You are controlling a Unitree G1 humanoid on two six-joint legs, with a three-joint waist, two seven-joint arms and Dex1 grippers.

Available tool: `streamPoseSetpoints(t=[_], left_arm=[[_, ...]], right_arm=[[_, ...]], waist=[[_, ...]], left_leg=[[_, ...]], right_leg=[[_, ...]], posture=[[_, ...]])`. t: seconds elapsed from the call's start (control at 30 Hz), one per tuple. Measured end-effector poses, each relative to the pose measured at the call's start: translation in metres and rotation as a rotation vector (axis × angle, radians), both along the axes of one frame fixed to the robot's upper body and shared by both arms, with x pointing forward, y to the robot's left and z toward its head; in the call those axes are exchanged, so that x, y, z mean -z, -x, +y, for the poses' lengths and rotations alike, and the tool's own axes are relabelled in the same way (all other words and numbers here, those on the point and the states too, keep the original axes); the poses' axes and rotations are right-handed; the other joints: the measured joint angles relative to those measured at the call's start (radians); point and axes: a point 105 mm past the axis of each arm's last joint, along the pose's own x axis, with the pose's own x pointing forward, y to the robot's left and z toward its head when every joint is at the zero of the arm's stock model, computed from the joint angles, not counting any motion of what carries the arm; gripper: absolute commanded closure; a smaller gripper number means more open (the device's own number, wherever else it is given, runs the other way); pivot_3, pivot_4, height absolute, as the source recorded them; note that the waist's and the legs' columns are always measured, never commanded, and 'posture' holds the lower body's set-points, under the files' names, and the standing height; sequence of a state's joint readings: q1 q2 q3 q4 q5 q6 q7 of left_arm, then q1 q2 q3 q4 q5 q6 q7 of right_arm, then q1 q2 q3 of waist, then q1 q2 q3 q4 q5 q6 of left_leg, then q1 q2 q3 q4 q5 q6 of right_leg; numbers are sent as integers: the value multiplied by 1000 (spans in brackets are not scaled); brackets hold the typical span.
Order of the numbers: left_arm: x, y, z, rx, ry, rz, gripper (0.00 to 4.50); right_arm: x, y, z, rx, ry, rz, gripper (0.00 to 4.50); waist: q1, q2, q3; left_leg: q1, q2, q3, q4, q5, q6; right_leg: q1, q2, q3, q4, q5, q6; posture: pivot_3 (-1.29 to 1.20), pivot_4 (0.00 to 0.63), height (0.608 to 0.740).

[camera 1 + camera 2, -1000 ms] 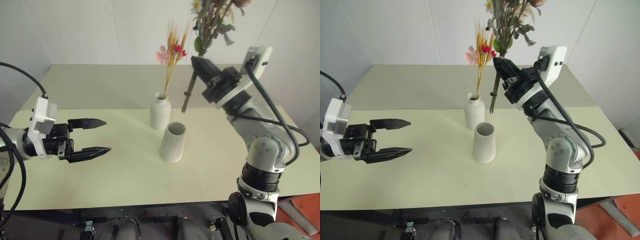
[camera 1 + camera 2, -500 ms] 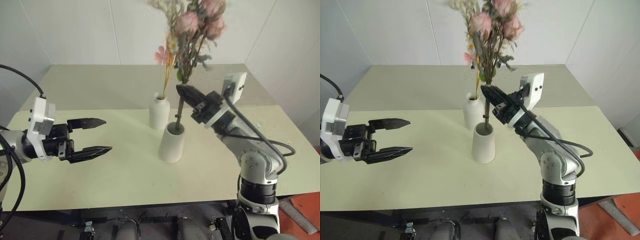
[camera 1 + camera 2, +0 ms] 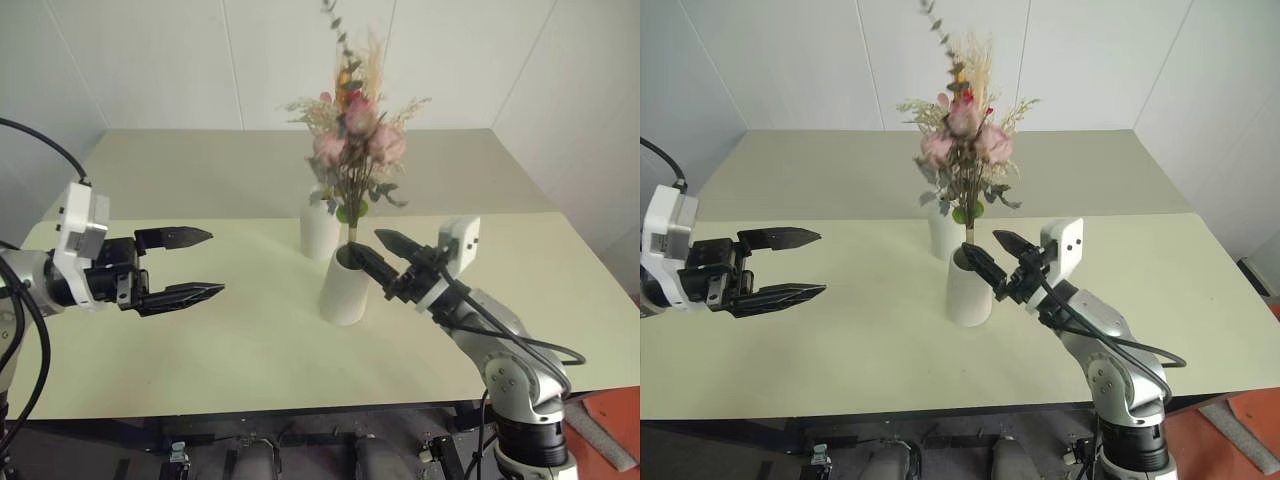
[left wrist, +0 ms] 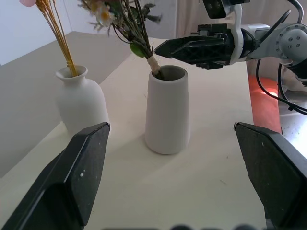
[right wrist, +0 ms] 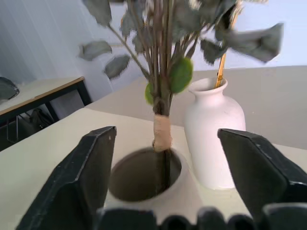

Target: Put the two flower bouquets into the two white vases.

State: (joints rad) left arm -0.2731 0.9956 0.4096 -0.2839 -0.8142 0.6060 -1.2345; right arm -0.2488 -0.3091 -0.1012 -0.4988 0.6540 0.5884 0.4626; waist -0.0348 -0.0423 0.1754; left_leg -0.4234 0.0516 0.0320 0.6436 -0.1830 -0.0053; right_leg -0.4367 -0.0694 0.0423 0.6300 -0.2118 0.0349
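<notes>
Big cream counter [image 3: 200, 350], both arms reaching in level over it. Rose bouquet [image 3: 355, 145] stands in the wide vase [image 3: 345, 285] mid-counter; right tool [image 3: 375, 255] sits just beside its rim, fingers spread, gripping nothing. Slim bunch [image 4: 55, 33] is in the bottle vase [image 4: 81, 103] behind. Left tool [image 3: 195, 265] hangs wide open near the left edge, empty

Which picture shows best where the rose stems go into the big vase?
The right wrist view: the rose stems drop into the wide vase mouth. The left wrist view shows it from the side; the eye views from farther off.
</notes>
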Motion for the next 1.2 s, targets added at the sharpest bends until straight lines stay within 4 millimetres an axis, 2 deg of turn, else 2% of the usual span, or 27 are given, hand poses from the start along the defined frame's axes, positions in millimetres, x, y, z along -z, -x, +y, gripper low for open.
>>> streamPoseSetpoints(t=[0.1,0.23,0.4,0.6,0.9,1.2], left_arm=[[0,-2,0,-2,-5,-4,0],[-2,-4,-1,5,-7,-17,0],[0,-6,0,8,-11,-14,0],[0,-6,1,6,-10,-12,0],[11,-5,4,-14,-12,26,0],[16,0,4,-56,-15,23,0]], right_arm=[[6,3,-16,27,24,6,22],[3,10,-41,46,67,-5,22],[1,25,-75,55,224,3,22],[-9,37,-100,62,332,-4,22],[-6,43,-123,32,423,75,22],[-10,40,-130,42,440,74,22]], waist=[[-3,0,0],[0,0,0],[9,0,0],[16,0,0],[20,-1,0],[21,-1,0]], left_leg=[[0,0,0,0,0,0],[0,0,0,0,0,0],[0,0,0,0,0,0],[1,0,0,0,0,0],[1,0,0,0,0,0],[1,0,0,1,0,0]], right_leg=[[0,0,0,0,0,0],[0,0,0,0,0,0],[1,0,0,0,-1,0],[1,0,0,-1,-1,0],[2,0,0,-1,-1,0],[2,0,0,-1,-1,0]], posture=[[0,150,740],[0,150,740],[0,150,740],[0,150,740],[0,150,740],[0,150,740]])
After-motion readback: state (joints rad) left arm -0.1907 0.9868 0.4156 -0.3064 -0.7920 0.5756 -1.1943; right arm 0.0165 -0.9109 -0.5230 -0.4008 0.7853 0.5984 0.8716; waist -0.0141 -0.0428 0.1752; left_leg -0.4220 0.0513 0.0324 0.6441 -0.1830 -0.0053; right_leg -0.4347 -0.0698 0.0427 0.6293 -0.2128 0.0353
